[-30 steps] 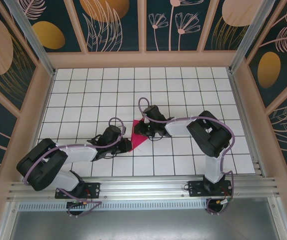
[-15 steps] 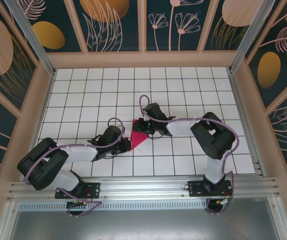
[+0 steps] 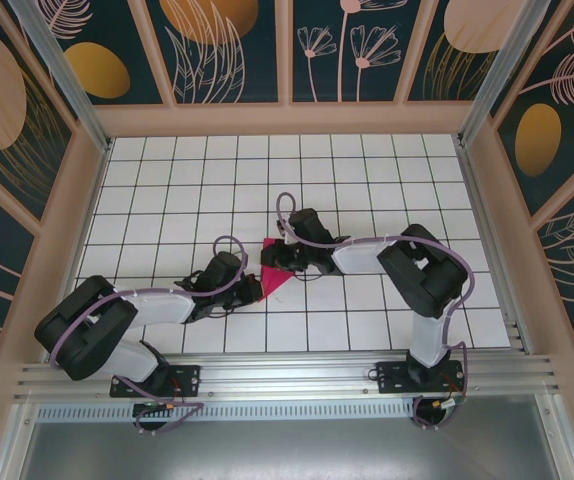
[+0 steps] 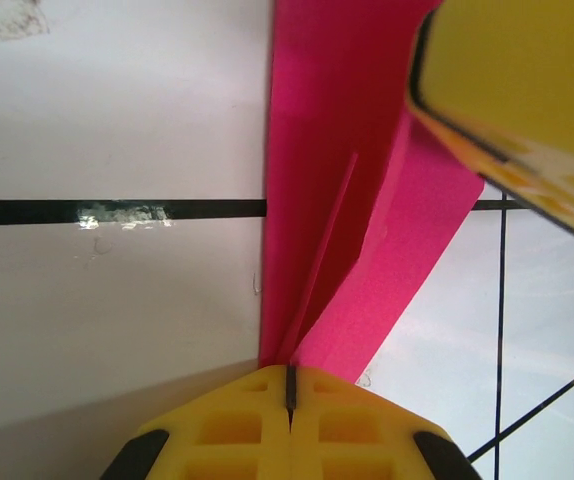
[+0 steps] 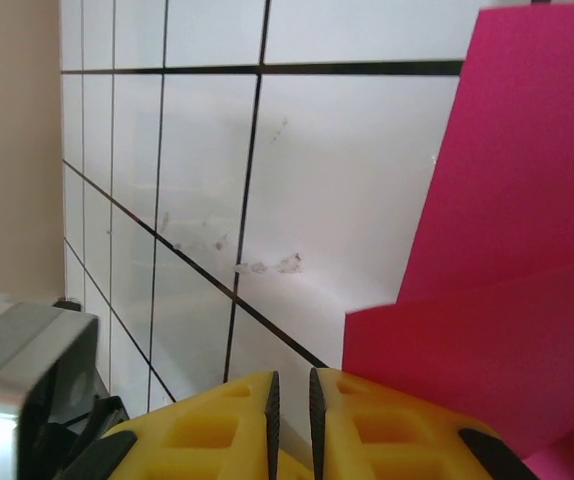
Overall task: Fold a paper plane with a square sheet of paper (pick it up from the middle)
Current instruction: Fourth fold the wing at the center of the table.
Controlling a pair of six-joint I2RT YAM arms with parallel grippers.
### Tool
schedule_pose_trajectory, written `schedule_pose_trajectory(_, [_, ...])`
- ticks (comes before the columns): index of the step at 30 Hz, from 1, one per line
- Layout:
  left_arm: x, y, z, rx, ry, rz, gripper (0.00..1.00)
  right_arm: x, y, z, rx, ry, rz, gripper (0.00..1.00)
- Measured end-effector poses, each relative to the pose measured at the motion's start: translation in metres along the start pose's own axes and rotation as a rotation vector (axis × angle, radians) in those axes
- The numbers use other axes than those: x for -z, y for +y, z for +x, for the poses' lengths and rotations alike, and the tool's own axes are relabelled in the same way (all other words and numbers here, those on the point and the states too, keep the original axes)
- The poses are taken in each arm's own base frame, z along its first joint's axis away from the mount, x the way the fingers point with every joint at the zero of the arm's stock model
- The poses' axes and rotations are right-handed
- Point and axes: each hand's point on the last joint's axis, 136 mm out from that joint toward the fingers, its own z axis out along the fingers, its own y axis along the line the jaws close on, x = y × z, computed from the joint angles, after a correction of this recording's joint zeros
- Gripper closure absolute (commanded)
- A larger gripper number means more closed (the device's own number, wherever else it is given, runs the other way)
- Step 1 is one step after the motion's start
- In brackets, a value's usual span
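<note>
The left gripper (image 4: pixel 289 378) is clamped tight on one end of the sheet of paper (image 4: pixel 337 200), its yellow fingers (image 4: pixel 232 430) meeting with no gap and the pink layers fanning out from between them. The right gripper (image 5: pixel 290 385) has its jaws narrowly apart, a thin slit with no paper visible in it. Its tips sit at the paper's edge, and whether they press on the paper cannot be told.

The sheet of paper (image 3: pixel 275 275) is no longer a flat square. It is a magenta, creased, angular shape of several overlapping layers with a raised fold along its length, and one end comes to a point. In the overhead view the left gripper (image 3: pixel 252 290) is at the paper's near-left end and the right gripper (image 3: pixel 282 258) is over its far end. The white gridded table (image 3: pixel 167 180) lies under the paper and spreads out on every side of it.

The paper looks very light, thin and floppy. It probably holds a crease well but buckles or tears if pulled from one corner, and it may slide on the smooth table. A pinch across stacked layers beside a crease, near the middle of the shape, seems safest, with the other gripper steadying the opposite end.
</note>
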Motion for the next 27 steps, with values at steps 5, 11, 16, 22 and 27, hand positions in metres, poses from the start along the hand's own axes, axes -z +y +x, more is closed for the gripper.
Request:
schedule_pose_trajectory(5, [0.0,0.0,0.0,0.002,0.0,0.001,1.0,-0.008,-0.012,0.006,-0.018,0.022,0.02,0.8])
schedule_pose_trajectory(11, [0.0,0.001,0.0,0.006,-0.005,0.006,1.0,-0.012,-0.015,0.006,-0.023,0.032,0.02,0.8])
schedule_pose_trajectory(16, [0.0,0.001,0.001,0.011,-0.009,0.012,1.0,-0.015,-0.021,0.007,-0.033,0.034,0.043,0.82])
schedule_pose_trajectory(22, [0.005,-0.004,-0.002,0.009,-0.025,0.032,0.81,-0.016,-0.024,0.006,-0.046,0.031,0.057,0.83])
schedule_pose_trajectory(27, [0.018,-0.009,-0.004,0.009,-0.043,0.044,0.76,-0.017,-0.024,0.005,-0.053,0.03,0.059,0.83])
